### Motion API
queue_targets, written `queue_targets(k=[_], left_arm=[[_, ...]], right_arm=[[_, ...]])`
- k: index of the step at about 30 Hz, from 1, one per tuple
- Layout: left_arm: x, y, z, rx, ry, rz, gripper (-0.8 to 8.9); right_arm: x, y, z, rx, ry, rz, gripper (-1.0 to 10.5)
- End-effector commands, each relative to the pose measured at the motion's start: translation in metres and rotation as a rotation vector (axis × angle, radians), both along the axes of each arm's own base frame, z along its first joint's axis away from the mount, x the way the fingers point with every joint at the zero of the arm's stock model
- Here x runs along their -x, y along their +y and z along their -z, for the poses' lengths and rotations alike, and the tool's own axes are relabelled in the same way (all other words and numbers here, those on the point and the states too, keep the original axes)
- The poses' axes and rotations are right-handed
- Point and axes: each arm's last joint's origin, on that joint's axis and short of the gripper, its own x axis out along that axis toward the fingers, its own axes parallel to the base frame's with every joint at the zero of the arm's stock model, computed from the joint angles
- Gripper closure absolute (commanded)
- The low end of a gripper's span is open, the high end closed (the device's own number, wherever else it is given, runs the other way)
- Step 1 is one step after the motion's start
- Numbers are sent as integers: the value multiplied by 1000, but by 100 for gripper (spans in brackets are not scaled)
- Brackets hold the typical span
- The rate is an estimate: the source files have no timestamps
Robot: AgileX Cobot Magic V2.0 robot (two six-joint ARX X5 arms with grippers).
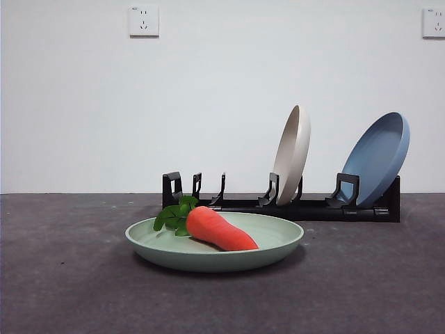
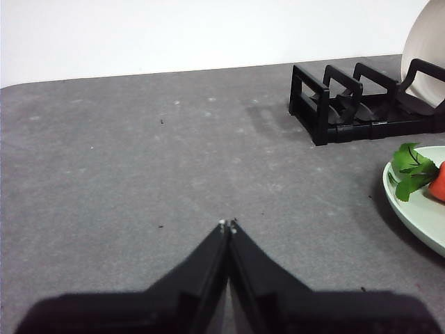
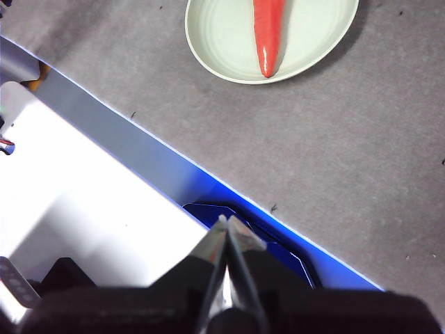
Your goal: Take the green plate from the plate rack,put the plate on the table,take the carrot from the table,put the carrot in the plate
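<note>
The green plate (image 1: 274, 240) lies flat on the table (image 1: 69, 278) in front of the plate rack (image 1: 320, 207). The carrot (image 1: 219, 229) lies in the plate, leaves toward the rack's empty end. The plate (image 2: 417, 209) and carrot leaves (image 2: 410, 170) show at the edge of the left wrist view. The plate (image 3: 229, 42) with the carrot (image 3: 268, 31) also shows in the right wrist view. My left gripper (image 2: 227, 225) is shut and empty above bare table. My right gripper (image 3: 226, 221) is shut and empty over the table's front edge. Neither gripper shows in the front view.
A cream-white plate (image 1: 293, 153) and a blue plate (image 1: 379, 156) stand tilted in the rack. The rack's empty slots (image 2: 334, 97) lie at its end near the left gripper. A white and blue surface (image 3: 104, 209) lies below the table edge under the right gripper.
</note>
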Motion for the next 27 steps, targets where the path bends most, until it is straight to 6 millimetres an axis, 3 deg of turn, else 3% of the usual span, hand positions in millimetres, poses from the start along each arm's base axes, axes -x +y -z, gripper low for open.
queue_targets(k=[1,20,24,27], left_arm=[[-1,0,4,8,7,-4,817],[-1,0,4,8,7,-4,817],[-1,0,4,8,7,-4,817],[-1,0,4,8,7,-4,817]], right_arm=[[0,0,1,-1,-1,-1,946],[1,-2,0,-2,-13,3,946],[0,-10,-7,-24,-176,4,946],[-4,-20,-14,-106,-345,117,946]])
